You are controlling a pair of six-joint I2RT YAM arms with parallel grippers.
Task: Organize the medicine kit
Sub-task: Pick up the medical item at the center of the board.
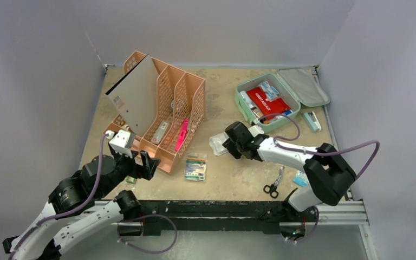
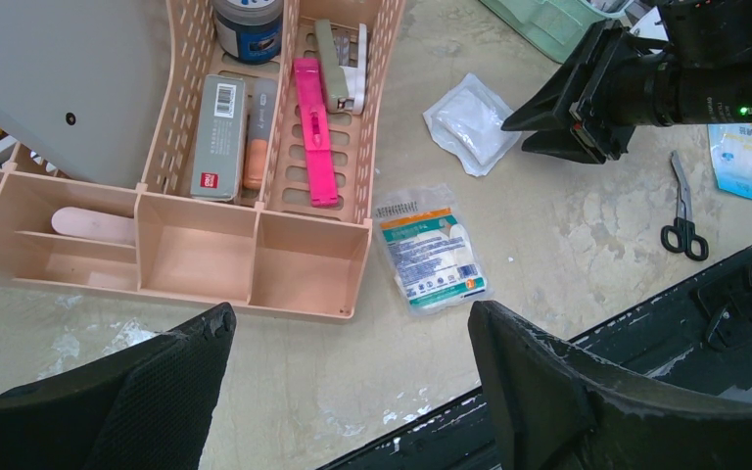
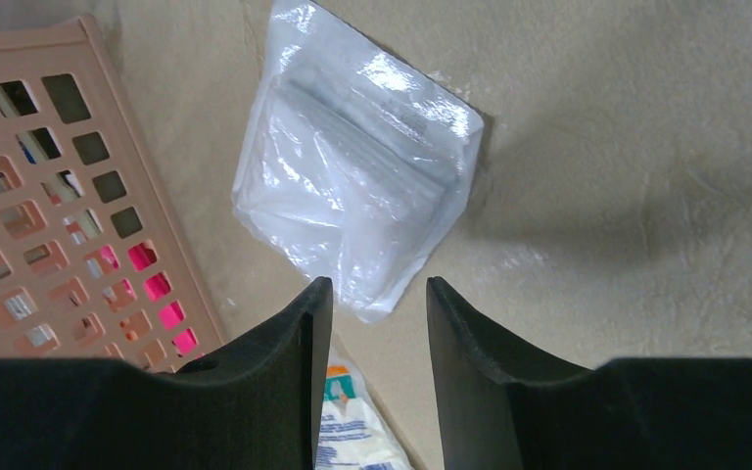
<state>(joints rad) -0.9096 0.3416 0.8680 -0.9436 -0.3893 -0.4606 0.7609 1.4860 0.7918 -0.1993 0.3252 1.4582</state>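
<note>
The mint-green medicine kit (image 1: pixel 244 103) lies open at the back right, its grey-lined lid (image 1: pixel 305 86) folded back; a corner of the kit (image 2: pixel 545 20) also shows in the left wrist view. A red first aid pouch (image 1: pixel 268 101) and small boxes lie inside. My right gripper (image 1: pixel 227 144) (image 3: pixel 377 286) hovers low over a clear plastic packet (image 3: pixel 352 186) (image 1: pixel 217 144) (image 2: pixel 470 122), open, the packet's near corner just ahead of its tips and not pinched. My left gripper (image 1: pixel 145 164) (image 2: pixel 351 315) stands wide open above bare table beside the rack, holding nothing.
An orange mesh rack (image 1: pixel 165 111) (image 2: pixel 255 245) holds a pink item (image 2: pixel 313 132), boxes and a jar. A printed gauze packet (image 1: pixel 195 167) (image 2: pixel 431 255) lies in front of it. Scissors (image 1: pixel 273 185) (image 2: pixel 683 211) and a blue packet (image 1: pixel 300 177) lie near the front right edge.
</note>
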